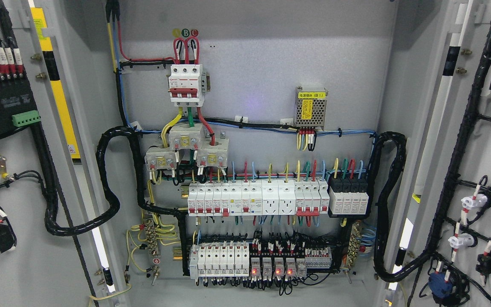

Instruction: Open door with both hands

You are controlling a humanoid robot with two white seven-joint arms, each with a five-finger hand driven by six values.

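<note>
Grey cabinet [254,64]: two doors swung open, left door [24,238], right door [475,162]; no robot fingers visible, state unknown.

head camera, close, facing open cabinet [249,85] interior

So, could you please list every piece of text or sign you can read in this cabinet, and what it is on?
"A", "B", "C": coloured round markers above the main breaker.
"(B1)", after blurred characters: yellow label on the power supply.
Warning triangle: yellow strip on the left door.
Breaker and wire-tag print: too small to read.
</note>
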